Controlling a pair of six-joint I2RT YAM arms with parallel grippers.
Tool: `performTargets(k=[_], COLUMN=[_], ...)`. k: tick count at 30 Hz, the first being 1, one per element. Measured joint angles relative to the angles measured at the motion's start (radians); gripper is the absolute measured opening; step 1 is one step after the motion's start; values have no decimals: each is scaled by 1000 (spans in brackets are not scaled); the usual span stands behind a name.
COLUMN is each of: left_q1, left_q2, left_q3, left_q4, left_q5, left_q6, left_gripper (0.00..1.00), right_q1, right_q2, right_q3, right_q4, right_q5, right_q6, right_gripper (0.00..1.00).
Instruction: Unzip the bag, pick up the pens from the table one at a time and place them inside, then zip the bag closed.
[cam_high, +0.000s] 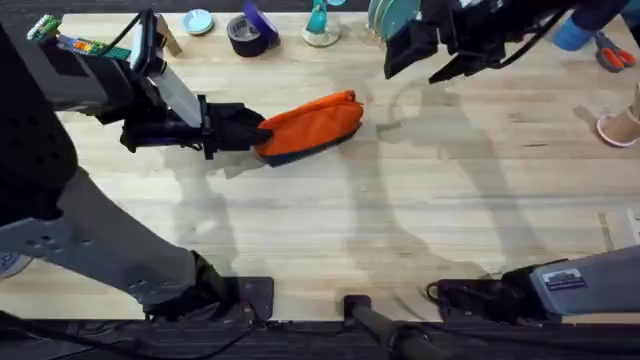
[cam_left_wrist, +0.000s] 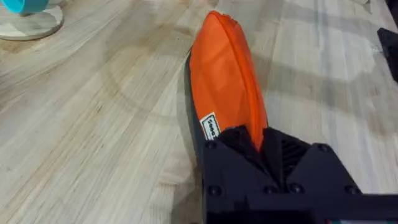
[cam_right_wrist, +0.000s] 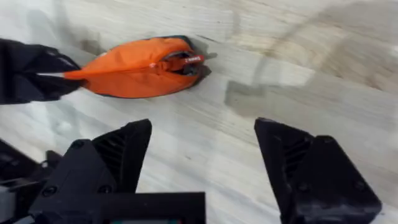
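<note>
Overhead, the left claw (cam_high: 250, 130) pinches the left end of the bag (cam_high: 312, 124). The left wrist view shows its black fingers (cam_left_wrist: 236, 140) shut tight on the orange cloth. The bag lies on the table (cam_high: 400, 220), a bit left of the middle and toward the far side. It is orange on top and dark below. Its right end tilts toward the far side. The right claw (cam_high: 425, 55) hangs up high over the far side, to the right of the bag and well apart from it. In the right wrist view its two fingers (cam_right_wrist: 124, 155) stand wide apart with nothing between them. There the bag (cam_right_wrist: 134, 74) shows a small opening and a red zip tab (cam_right_wrist: 189, 60) at its right end.
</note>
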Motion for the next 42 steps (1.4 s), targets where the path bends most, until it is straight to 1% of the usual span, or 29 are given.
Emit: performTargets(k=[6, 20, 23, 29, 42], left_q1=[0, 0, 0, 0, 0], left_q2=[0, 0, 0, 0, 0], left_q3=[0, 0, 0, 0, 0], left_q4=[0, 0, 0, 0, 0], left_q5=[0, 0, 0, 0, 0], left_q6=[0, 0, 0, 0, -7], left_gripper=[41, 41, 41, 41, 41], right_q1=[-38, -40, -41, -50, -60], right_q2=[42, 182, 224, 302, 393], right_q3=[-1, -3, -4, -4, -5], right_q4=[29, 112, 120, 154, 234], right_q5=[-110, -279, -306, -399, -536], right_q6=[4, 3, 3, -17, -39], right_gripper=[997, 996, 995, 996, 995])
